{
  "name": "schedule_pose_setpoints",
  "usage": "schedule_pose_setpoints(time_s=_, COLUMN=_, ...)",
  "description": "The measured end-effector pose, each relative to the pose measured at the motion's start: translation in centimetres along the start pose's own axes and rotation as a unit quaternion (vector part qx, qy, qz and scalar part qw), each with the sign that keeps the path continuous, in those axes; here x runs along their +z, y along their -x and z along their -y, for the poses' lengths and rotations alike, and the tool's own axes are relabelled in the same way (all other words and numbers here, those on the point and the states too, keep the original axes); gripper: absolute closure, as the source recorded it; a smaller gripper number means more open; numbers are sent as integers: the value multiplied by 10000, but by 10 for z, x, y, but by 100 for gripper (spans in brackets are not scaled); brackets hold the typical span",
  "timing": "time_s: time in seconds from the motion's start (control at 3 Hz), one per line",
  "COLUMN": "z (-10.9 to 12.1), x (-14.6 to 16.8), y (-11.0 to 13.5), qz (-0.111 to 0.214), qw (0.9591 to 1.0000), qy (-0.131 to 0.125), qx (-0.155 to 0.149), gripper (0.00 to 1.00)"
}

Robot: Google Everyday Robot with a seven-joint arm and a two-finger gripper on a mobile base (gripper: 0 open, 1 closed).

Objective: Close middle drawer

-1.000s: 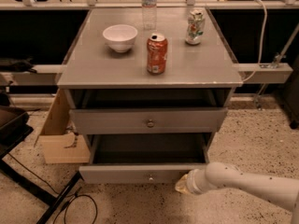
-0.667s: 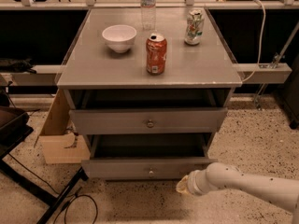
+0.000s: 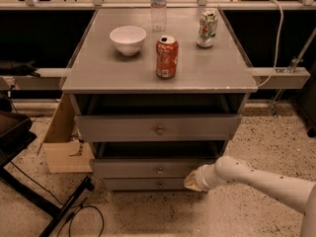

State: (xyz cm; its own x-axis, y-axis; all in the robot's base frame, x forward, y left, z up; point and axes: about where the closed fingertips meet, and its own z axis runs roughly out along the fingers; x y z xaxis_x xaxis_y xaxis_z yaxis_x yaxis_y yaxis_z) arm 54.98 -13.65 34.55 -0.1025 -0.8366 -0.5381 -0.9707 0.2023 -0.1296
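Observation:
The grey cabinet [image 3: 123, 78] has three stacked drawers. The middle drawer [image 3: 143, 168] has a wide flat front with a small round knob [image 3: 159, 171]. It stands only a little out, just ahead of the lowest drawer [image 3: 143, 184], with a dark gap above it. The uppermost drawer [image 3: 158, 127] juts out slightly further. My gripper [image 3: 192, 179] is at the end of the white arm [image 3: 256, 179], which comes in from the lower right. Its tan tip is against the right end of the middle drawer's front.
On the cabinet top stand a white bowl [image 3: 128, 38], a red can [image 3: 167, 57], a green-and-white can [image 3: 207, 28] and a clear bottle [image 3: 158, 6]. A cardboard box [image 3: 64, 142] sits at the cabinet's left. A black stand with cables [image 3: 29, 181] lies on the floor at the left.
The middle drawer has slid back into the cabinet from well pulled out. My gripper has followed its front inward and up in the view.

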Motion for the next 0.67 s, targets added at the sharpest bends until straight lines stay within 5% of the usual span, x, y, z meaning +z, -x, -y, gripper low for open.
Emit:
schedule_pose_setpoints(time_s=0.33, z=36, x=-7, y=7, qz=138, qw=9995, qy=-170, qx=-217, gripper=100)
schedule_pose_setpoints(time_s=0.67, z=58, x=-8, y=16, qz=328, qw=9985, qy=-222, qx=-387, gripper=85)
